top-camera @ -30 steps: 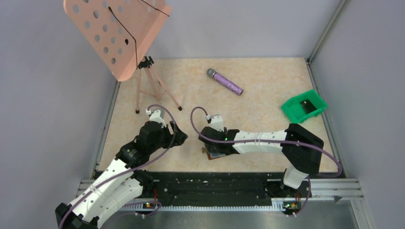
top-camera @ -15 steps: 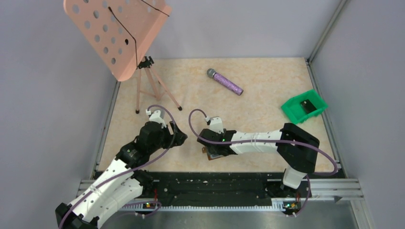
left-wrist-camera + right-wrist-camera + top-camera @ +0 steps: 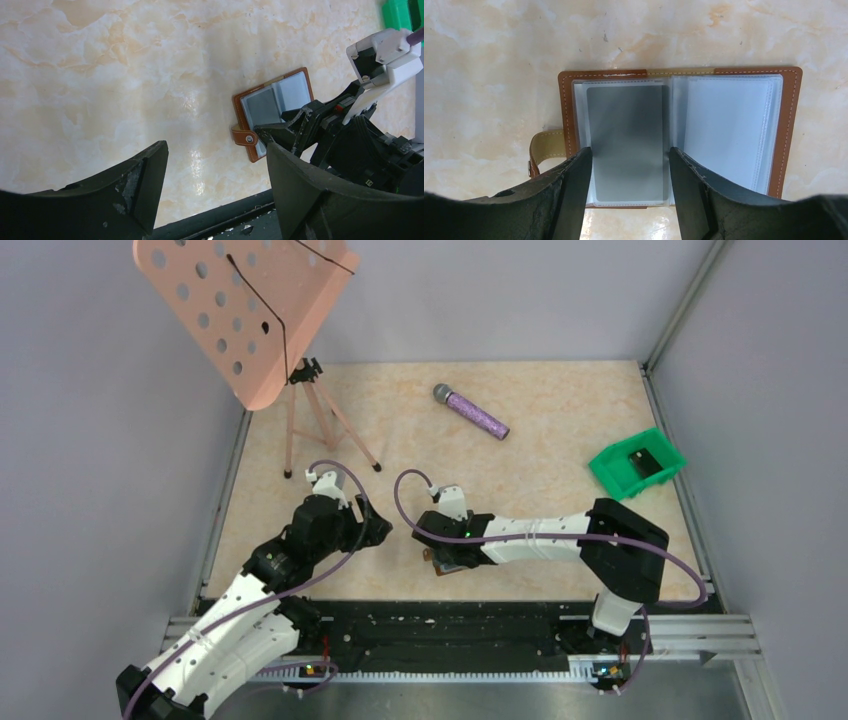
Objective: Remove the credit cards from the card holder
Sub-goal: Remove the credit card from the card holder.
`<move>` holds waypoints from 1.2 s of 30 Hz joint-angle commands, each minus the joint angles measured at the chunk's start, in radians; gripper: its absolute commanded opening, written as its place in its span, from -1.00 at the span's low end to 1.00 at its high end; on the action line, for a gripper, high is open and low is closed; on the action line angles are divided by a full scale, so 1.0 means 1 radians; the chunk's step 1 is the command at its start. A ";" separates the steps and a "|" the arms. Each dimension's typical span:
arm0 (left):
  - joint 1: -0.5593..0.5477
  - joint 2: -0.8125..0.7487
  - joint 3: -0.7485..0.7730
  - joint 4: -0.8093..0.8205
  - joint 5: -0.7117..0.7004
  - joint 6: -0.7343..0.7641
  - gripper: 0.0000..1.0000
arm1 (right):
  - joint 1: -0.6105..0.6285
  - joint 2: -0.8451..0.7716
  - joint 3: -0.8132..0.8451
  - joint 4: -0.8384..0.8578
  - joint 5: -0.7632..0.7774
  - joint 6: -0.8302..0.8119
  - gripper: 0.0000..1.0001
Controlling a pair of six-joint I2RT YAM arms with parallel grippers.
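The brown leather card holder lies open and flat on the table. Its left clear sleeve holds a grey card; the right sleeve looks pale and I cannot tell if it holds a card. My right gripper is open, its fingers straddling the grey card just above the holder. In the left wrist view the holder lies ahead, partly covered by the right gripper. My left gripper is open and empty, left of the holder. From the top the holder is mostly hidden under the right wrist.
A green plastic bin stands at the right edge. A purple microphone lies at the back. A pink music stand on a tripod stands at the back left. A black rail runs along the table's near edge.
The right arm shifted slightly left over the card holder a second ago, then held still. The left arm has not moved.
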 commanded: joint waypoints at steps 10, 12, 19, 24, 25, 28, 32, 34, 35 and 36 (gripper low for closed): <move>0.002 -0.016 -0.008 0.026 0.000 0.001 0.55 | 0.016 -0.003 0.020 0.018 -0.011 -0.001 0.20; 0.002 -0.015 -0.008 0.027 0.000 0.001 0.55 | 0.015 -0.003 0.017 0.018 -0.011 0.000 0.20; 0.001 -0.014 -0.009 0.028 -0.002 0.001 0.55 | 0.016 0.014 0.020 0.004 -0.011 -0.006 0.21; 0.002 -0.016 -0.005 0.020 -0.003 0.002 0.55 | 0.017 0.029 0.028 0.006 -0.036 -0.016 0.22; 0.002 -0.017 -0.004 0.018 -0.004 0.002 0.55 | 0.017 0.029 0.030 0.006 -0.040 -0.018 0.22; 0.002 -0.023 -0.004 0.016 -0.007 0.002 0.55 | 0.016 0.026 0.033 0.004 -0.052 -0.019 0.22; 0.002 -0.027 -0.003 0.012 -0.007 0.000 0.55 | 0.017 0.029 0.039 -0.011 -0.043 -0.020 0.21; 0.002 -0.030 -0.005 0.009 -0.005 0.000 0.55 | 0.016 0.045 0.041 -0.017 -0.050 -0.019 0.24; 0.002 -0.033 -0.005 0.007 -0.005 -0.002 0.55 | 0.017 0.053 0.044 -0.020 -0.056 -0.021 0.25; 0.002 -0.036 -0.005 0.003 -0.006 -0.001 0.55 | 0.017 0.061 0.044 -0.021 -0.061 -0.022 0.26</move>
